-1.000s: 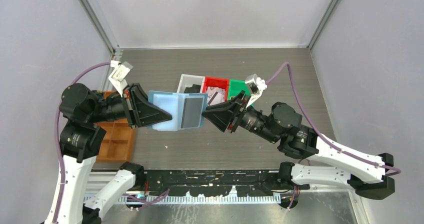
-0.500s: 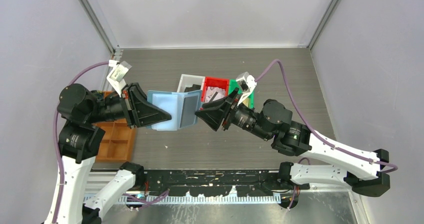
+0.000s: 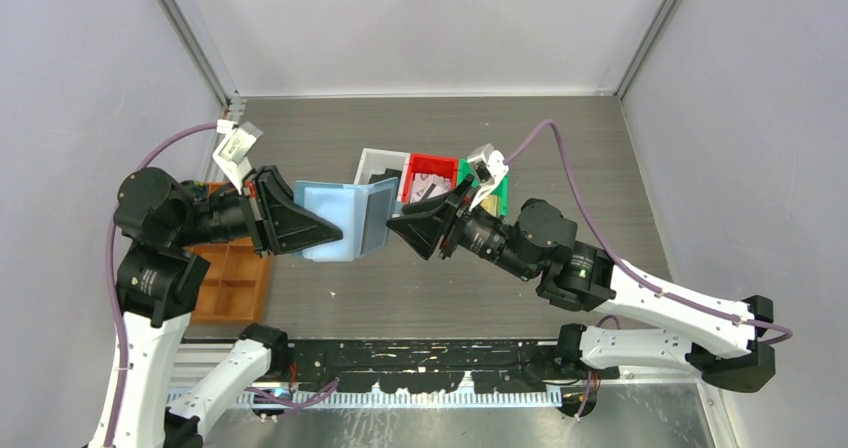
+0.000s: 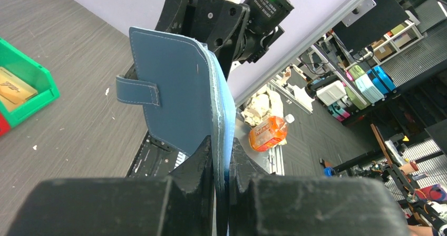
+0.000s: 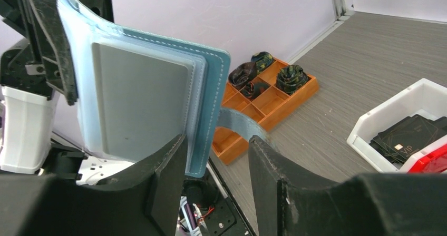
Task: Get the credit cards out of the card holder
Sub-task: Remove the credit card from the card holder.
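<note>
Above the middle of the table (image 3: 600, 168), I have the left end effector (image 4: 221, 157) clamped tight on one edge of the open blue card holder (image 3: 335, 218), holding it aloft at frame centre in the top view. The right end effector (image 5: 216, 157) stands with jaws spread at the holder's free flap, gripping nothing. The white bin (image 5: 390, 109) holds black cards (image 5: 406, 136) and the green bin (image 4: 39, 100) a gold card (image 4: 11, 87), so I judge the job partly done. A silvery-grey card (image 5: 139, 104) sits in its slot, not yet pulled; whether more lie behind it I cannot tell.
</note>
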